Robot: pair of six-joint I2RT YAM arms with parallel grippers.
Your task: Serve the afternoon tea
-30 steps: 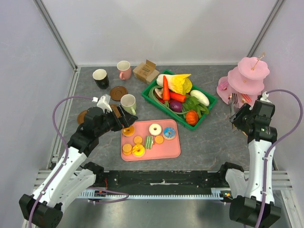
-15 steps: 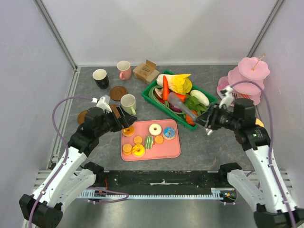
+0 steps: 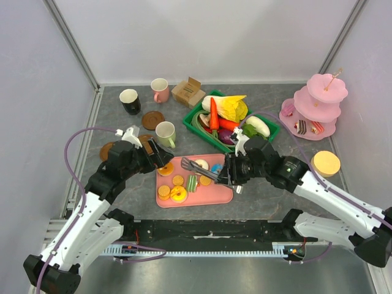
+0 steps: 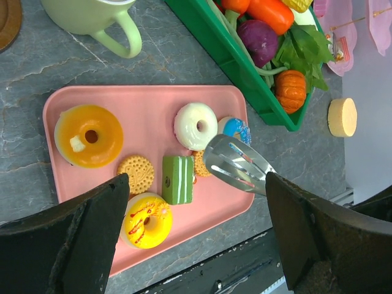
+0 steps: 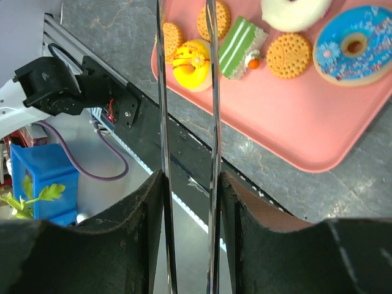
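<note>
A pink tray (image 3: 215,196) holds toy sweets: an orange donut (image 4: 89,135), white donut (image 4: 196,125), blue donut (image 4: 237,128), yellow donut (image 4: 147,222), green striped cake slice (image 4: 177,179) and round biscuits (image 4: 136,173). My right gripper (image 3: 231,173) is shut on metal tongs (image 3: 195,164); their tips hover over the tray beside the white and blue donuts, empty. The tongs' arms (image 5: 163,122) run between my right fingers. My left gripper (image 3: 160,157) is open and empty above the tray's left end. The black (image 3: 130,101), pink (image 3: 160,90) and pale-green (image 3: 165,133) mugs stand behind.
A green basket (image 3: 269,139) of toy vegetables sits right behind the tray. A pink tiered stand (image 3: 318,104) with cake slices stands at the far right, a round yellow piece (image 3: 326,163) in front of it. Brown coasters (image 3: 153,119) and a cardboard box (image 3: 188,92) lie at the back left.
My right arm has swung from the tiered stand leftward across the table, carrying the tongs over the pink tray. My left arm has barely moved.
</note>
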